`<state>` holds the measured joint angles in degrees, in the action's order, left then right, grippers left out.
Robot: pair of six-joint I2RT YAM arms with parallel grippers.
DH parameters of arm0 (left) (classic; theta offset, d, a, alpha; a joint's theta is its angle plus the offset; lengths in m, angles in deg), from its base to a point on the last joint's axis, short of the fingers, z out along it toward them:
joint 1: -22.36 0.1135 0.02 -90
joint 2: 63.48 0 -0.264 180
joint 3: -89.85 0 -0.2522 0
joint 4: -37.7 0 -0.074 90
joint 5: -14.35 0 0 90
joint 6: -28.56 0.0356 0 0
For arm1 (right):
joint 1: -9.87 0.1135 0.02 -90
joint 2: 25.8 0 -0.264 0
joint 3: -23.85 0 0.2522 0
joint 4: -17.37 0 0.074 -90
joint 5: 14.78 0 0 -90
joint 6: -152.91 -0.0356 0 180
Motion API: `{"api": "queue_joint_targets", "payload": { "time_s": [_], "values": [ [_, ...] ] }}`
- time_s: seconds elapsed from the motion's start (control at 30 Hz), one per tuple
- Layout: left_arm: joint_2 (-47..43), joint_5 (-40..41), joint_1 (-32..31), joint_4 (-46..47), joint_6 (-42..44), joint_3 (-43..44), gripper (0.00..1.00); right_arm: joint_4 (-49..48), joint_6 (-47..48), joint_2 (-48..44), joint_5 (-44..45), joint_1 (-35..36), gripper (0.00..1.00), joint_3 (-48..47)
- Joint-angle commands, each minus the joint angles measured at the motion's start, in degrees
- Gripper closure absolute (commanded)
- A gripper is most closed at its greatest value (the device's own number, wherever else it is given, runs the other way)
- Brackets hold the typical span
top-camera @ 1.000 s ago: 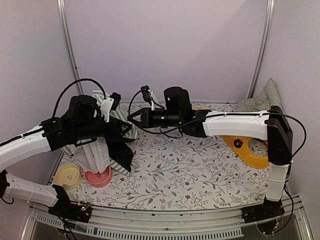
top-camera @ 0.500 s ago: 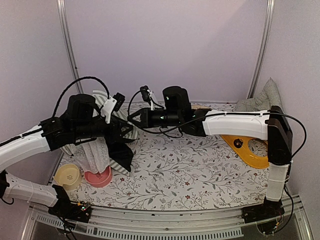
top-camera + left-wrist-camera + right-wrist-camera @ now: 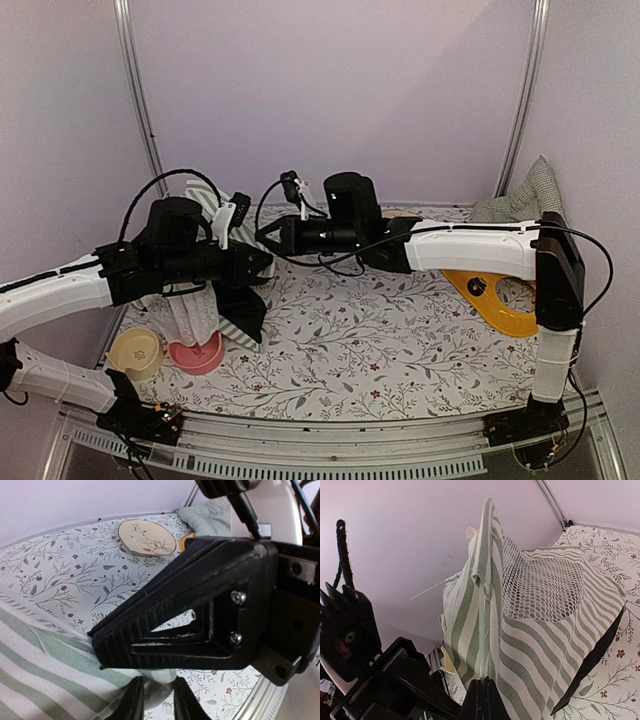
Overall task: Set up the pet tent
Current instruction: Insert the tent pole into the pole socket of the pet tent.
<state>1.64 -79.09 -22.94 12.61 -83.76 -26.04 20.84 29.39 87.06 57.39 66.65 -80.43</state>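
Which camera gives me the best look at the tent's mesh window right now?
Right wrist: the mesh window sits centre frame, unblocked. Top external shows only tent fabric behind the left arm; left wrist shows just stripes.

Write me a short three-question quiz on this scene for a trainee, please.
1. True or false: the right gripper is shut on the striped fabric of the pet tent.
2. Which thing lies nearest the pink bowl? A: the yellow bowl. B: the checked cushion. C: the bird-patterned plate.
3. In the right wrist view, what is the tent's round window made of?
Key: 1 true; 2 A; 3 mesh.
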Motion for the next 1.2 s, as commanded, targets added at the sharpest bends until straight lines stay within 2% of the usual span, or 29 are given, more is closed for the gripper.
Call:
{"api": "queue_joint_targets", "payload": {
  "time_s": [0.0,0.27,0.57,0.93,1.17],
  "values": [
    [0.1,0.6,-0.2,3.3,-4.7,-0.9,0.83,1.6,0.8,1.7,1.1,1.4,1.0,-1.1],
    [-0.5,1.8,-0.2,7.1,-8.3,-2.3,1.0,2.0,1.4,1.8,2.6,2.0,1.0,-1.0],
    [-6.3,3.3,1.2,16.9,-16.8,-8.4,1.0,1.6,2.3,2.4,4.9,3.3,1.0,-0.1],
    [-10.7,-4.0,6.2,31.7,-27.1,-16.4,1.0,-0.6,4.2,2.8,11.2,4.1,1.0,2.9],
    [-11.2,-5.0,6.9,36.3,-29.6,-17.6,1.0,-1.4,6.2,3.2,15.9,4.7,1.0,3.7]
  ]
}}
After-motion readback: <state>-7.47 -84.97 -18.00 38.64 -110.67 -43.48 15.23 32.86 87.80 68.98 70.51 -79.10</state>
